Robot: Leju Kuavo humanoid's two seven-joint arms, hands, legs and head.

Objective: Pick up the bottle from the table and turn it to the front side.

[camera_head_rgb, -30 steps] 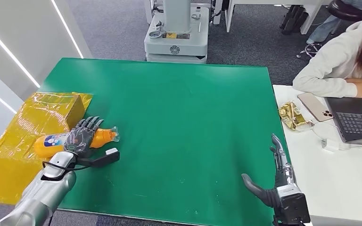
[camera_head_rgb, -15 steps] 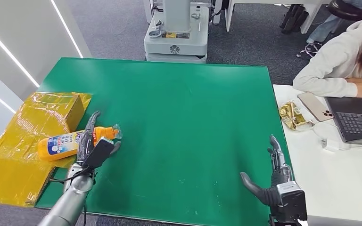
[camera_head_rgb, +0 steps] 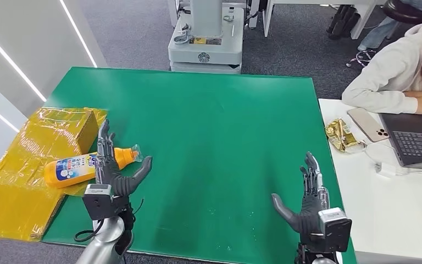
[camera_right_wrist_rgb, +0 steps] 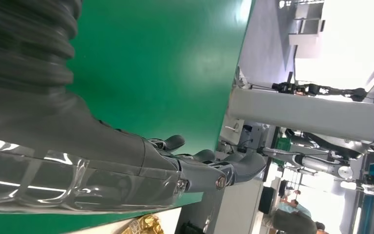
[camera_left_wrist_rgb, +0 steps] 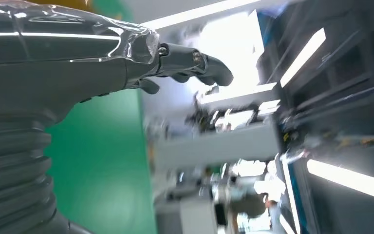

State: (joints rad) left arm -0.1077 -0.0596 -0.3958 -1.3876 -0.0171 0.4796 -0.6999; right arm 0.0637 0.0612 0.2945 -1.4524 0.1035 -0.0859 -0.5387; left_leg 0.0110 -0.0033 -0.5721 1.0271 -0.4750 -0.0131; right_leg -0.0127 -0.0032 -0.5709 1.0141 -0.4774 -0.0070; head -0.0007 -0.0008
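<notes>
An orange bottle with a blue and white label lies on its side at the left edge of the green table, its clear cap pointing right. My left hand is raised upright above the bottle, fingers apart and thumb out, holding nothing; its thumb shows in the left wrist view. My right hand is raised at the table's front right corner, fingers spread, empty; its fingers show over the green surface in the right wrist view.
A yellow-wrapped box sits on yellow film left of the bottle. A white table at right carries a laptop, a phone and a gold wrapper; a person leans there. A grey machine base stands behind.
My left hand rose from the bottle and turned upright above it. The bottle rolled so its label faces up. My right hand rose slightly.
</notes>
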